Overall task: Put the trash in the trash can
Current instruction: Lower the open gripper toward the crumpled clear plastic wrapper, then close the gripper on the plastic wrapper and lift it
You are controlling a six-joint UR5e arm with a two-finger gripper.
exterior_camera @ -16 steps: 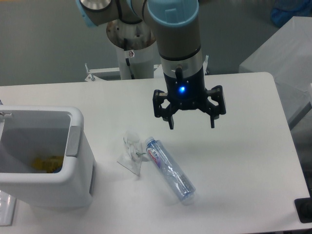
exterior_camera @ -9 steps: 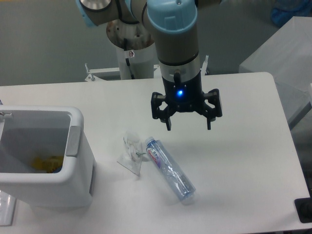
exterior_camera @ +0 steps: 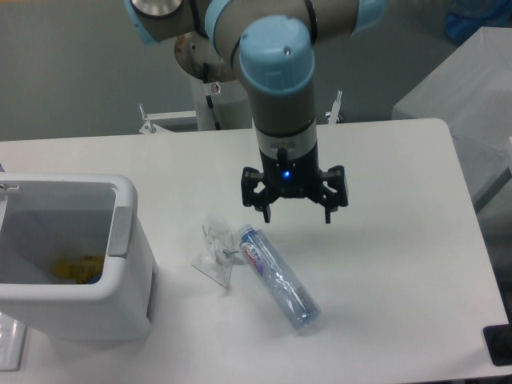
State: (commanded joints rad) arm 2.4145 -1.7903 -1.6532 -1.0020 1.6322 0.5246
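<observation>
The gripper [exterior_camera: 295, 215] was seen hanging above the table [exterior_camera: 384, 264] with its two fingers spread wide apart and nothing held between them; a blue light glowed on its body. It was positioned above and just behind the upper end of the bottle [exterior_camera: 278, 277], without touching it. The clear bottle, marked by a blue-red-white label near its upper end, was laid flat on the white tabletop, running diagonally from upper left to lower right. Immediately to its left, the crumpled clear wrapper [exterior_camera: 216, 250] was found, touching or almost touching the bottle's labelled end. Further left, near the table's left edge and well apart from both items, the white trash can [exterior_camera: 120, 280] was stood upright, a grey panel set in its right-hand wall; something yellow and something blue could be made out at its bottom. The table surface was plain white, with rounded corners. Behind it, the arm's base [exterior_camera: 210, 80] was mounted on a white pedestal against a grey floor, and a second pale surface [exterior_camera: 456, 88] was seen at the upper right.
</observation>
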